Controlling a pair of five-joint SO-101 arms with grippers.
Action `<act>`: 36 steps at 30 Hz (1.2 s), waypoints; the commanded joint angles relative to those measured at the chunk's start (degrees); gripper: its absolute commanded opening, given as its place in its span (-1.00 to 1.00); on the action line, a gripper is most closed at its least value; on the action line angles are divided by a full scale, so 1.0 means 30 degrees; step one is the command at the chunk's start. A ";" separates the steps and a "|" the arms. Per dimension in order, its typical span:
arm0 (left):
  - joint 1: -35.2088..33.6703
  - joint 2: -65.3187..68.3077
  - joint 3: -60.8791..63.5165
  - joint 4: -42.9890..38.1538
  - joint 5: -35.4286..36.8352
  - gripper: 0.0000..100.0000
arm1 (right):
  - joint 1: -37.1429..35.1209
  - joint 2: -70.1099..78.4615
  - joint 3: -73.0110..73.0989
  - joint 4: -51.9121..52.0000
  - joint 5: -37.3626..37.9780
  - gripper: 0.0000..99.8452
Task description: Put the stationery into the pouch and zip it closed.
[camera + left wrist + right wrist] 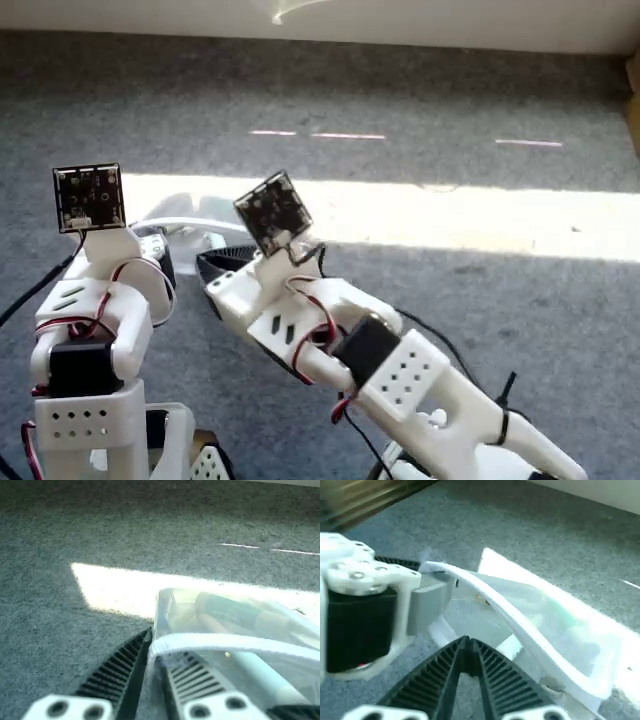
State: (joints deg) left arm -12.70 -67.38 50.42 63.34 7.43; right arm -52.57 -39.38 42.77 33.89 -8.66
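Left gripper (151,652): jaws narrow, pinching pouch (180,605) edge.
Pouch: long axis runs away from this gripper, pens (235,612) along it.
Right gripper (466,647): jaws together.

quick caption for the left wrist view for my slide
Left pincer clamped on the zipper edge of the clear pouch, pens inside, on grey carpet.

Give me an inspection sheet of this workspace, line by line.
Surface: grey carpet, with a sunlit strip across it.
Job's things: clear pouch with pens inside; cannot tell whether it is zipped.
Clutter: nothing seen.
Grippers: left gripper has its fingers shut on the pouch's edge; right gripper has its fingers shut beside the pouch.
Cables: red, white and black wires on both arms.
Surroundings: pale wall beyond the carpet.
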 commanded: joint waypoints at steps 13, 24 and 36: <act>0.0073 -0.0249 -0.0190 -0.0264 -0.0147 -0.99 | 0.1656 -0.4996 -0.0132 0.1626 0.0147 -0.99; 0.0073 -0.0249 -0.0190 -0.0264 -0.0147 -0.99 | 0.1568 -0.5260 0.0044 0.2447 0.0088 -0.99; 0.0073 -0.0249 -0.0190 -0.0264 -0.0147 -0.99 | 0.2681 0.1011 -0.0161 0.2564 0.0147 -0.99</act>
State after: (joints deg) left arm -12.79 -67.21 50.59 63.43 7.34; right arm -46.77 -35.87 42.95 40.66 -8.66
